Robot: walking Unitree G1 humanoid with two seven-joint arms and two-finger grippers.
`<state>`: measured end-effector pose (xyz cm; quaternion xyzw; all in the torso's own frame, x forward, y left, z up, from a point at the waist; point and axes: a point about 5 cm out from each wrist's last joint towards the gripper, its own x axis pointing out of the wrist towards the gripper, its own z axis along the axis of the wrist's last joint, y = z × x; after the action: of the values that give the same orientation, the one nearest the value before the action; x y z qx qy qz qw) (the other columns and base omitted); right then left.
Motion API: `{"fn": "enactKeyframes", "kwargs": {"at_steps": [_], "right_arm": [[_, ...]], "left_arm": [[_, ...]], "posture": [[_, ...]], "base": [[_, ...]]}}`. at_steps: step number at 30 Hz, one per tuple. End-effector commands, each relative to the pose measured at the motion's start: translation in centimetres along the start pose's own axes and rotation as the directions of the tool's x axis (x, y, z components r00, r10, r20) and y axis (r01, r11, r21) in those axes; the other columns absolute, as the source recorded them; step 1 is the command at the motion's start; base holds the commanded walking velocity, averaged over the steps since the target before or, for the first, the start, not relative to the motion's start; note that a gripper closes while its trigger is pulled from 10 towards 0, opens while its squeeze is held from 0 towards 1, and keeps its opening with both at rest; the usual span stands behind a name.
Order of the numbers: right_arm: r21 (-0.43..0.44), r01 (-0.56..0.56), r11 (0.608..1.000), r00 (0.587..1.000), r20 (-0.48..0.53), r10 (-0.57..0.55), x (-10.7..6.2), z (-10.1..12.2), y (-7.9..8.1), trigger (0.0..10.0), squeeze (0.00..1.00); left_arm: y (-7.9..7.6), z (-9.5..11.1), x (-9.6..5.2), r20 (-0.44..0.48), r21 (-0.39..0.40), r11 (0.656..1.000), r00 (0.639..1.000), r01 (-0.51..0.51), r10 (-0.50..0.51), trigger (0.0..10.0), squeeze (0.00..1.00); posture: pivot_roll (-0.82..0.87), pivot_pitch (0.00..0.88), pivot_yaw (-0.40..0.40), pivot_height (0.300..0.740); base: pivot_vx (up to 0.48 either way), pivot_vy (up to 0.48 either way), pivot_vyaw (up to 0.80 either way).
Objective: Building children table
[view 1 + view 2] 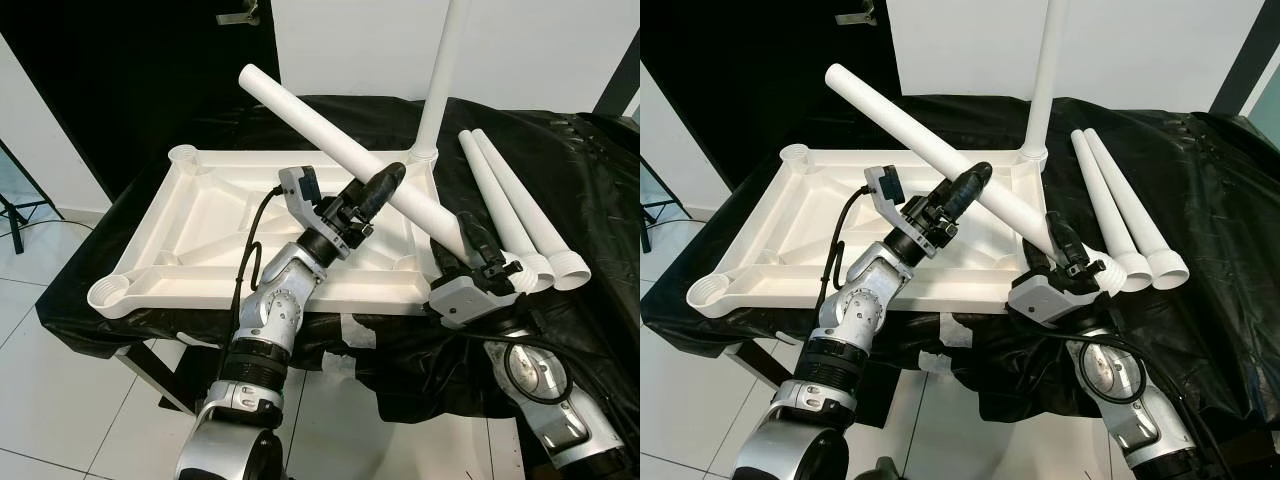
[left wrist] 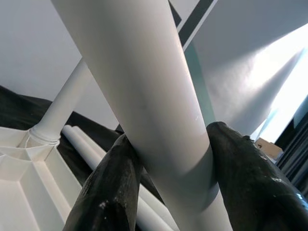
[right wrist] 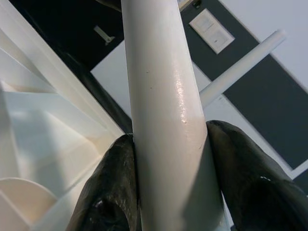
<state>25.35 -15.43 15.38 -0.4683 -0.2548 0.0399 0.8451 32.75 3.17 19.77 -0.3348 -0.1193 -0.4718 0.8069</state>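
white leg tube [image 1: 340, 150] pinched mid-length between left gripper [image 1: 385, 185] fingers | its lower end clamped between right gripper [image 1: 478, 243] fingers | tube held slanted over upturned white tabletop [image 1: 200, 220].

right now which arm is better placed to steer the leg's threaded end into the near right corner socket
Right. The right pincer grips the white leg near its lower end, just beside that corner of the tabletop. The left pincer holds mid-shaft, better for steadying.
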Motion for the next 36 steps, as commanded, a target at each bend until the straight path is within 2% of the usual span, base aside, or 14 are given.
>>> {"fn": "enactKeyframes", "kwargs": {"at_steps": [1,2,3,6,7,9,10,16,19,21,22,23,27,36], "right_arm": [[0.009,-0.017,1.0,1.0,-0.001,0.017,-0.1,-0.1,0.1,10.0,0.36],[0.009,-0.017,1.0,1.0,-0.001,0.017,-0.1,-0.1,0.1,10.0,0.36],[0.037,-0.028,0.999,1.0,0.005,0.028,-0.2,0.1,0.1,10.0,1.0],[0.048,-0.024,0.999,1.0,0.015,0.024,0.0,0.4,-0.1,10.0,1.0],[0.049,-0.023,0.999,1.0,0.016,0.022,0.3,0.6,-0.3,10.0,0.63],[0.047,-0.021,0.999,1.0,0.016,0.02,0.4,0.7,-0.4,10.0,0.63],[0.057,-0.023,0.998,1.0,0.011,0.022,0.6,0.7,-0.5,10.0,0.0],[0.196,-0.123,0.973,0.989,-0.063,0.137,1.4,0.6,0.1,10.0,0.0],[0.446,-0.233,0.864,0.939,-0.128,0.319,1.6,0.8,1.3,10.0,0.0],[0.478,-0.236,0.846,0.931,-0.137,0.338,1.6,0.7,1.3,10.0,0.0],[0.52,-0.257,0.814,0.915,-0.14,0.379,1.6,0.6,1.5,9.1,0.0],[0.548,-0.268,0.793,0.903,-0.144,0.405,1.6,0.4,1.5,0.0,0.0],[0.595,-0.264,0.759,0.893,-0.148,0.426,1.7,-0.3,1.1,0.0,0.0],[0.583,-0.269,0.767,0.883,-0.169,0.438,2.0,-0.8,0.4,0.0,0.0]], "left_arm": [[-0.2,-0.1,0.6,-0.018,0.023,1.0,1.0,0.013,-0.012,10.0,0.0],[-0.2,-0.1,0.6,-0.018,0.023,1.0,1.0,0.013,-0.012,10.0,0.0],[-0.2,-0.1,0.6,-0.019,0.022,1.0,1.0,0.013,-0.013,10.0,0.0],[-0.3,-0.2,0.6,-0.023,0.023,1.0,1.0,0.014,-0.013,10.0,0.0],[-0.3,-0.2,0.7,-0.024,0.023,1.0,1.0,0.014,-0.014,10.0,0.0],[-0.3,-0.3,0.7,-0.025,0.023,1.0,1.0,0.015,-0.014,10.0,0.0],[-0.3,-0.3,0.7,-0.026,0.023,1.0,1.0,0.015,-0.015,10.0,0.0],[-0.3,-0.4,0.7,-0.03,0.024,1.0,0.999,0.017,-0.016,10.0,0.0],[-0.4,-0.5,0.8,-0.034,0.028,0.999,0.999,0.021,-0.02,10.0,0.0],[-0.4,-0.5,0.8,-0.035,0.029,0.999,0.999,0.022,-0.021,10.0,0.0],[-0.4,-0.6,0.8,-0.036,0.03,0.999,0.999,0.023,-0.022,10.0,0.0],[-0.4,-0.6,0.8,-0.036,0.03,0.999,0.999,0.024,-0.023,10.0,0.0],[-0.4,-0.6,0.8,-0.036,0.032,0.999,0.999,0.026,-0.025,10.0,0.0],[-0.4,-0.5,0.8,-0.035,0.034,0.999,0.999,0.025,-0.024,10.0,0.0]], "posture": [[0.11,0.0,0.033,0.74],[0.11,0.0,0.033,0.74],[0.11,0.0,0.034,0.74],[0.11,0.0,0.035,0.74],[0.11,0.0,0.036,0.74],[0.11,0.0,0.036,0.74],[0.11,0.0,0.036,0.74],[0.1,0.0,0.036,0.74],[0.1,0.0,0.035,0.74],[0.1,0.0,0.035,0.74],[0.1,0.0,0.034,0.74],[0.1,0.0,0.034,0.74],[0.1,0.0,0.032,0.74],[0.11,0.0,0.029,0.74]], "base": [[0.0,0.0,0.0],[0.0,0.0,0.0],[0.0,0.0,0.0],[0.0,0.0,0.0],[0.0,0.0,0.0],[0.0,0.0,0.0],[0.0,0.0,0.0],[0.0,0.0,0.0],[0.0,0.0,0.0],[0.0,0.0,0.0],[0.0,0.0,0.0],[0.0,0.0,0.0],[0.0,0.0,0.0],[0.0,0.0,0.0]]}}
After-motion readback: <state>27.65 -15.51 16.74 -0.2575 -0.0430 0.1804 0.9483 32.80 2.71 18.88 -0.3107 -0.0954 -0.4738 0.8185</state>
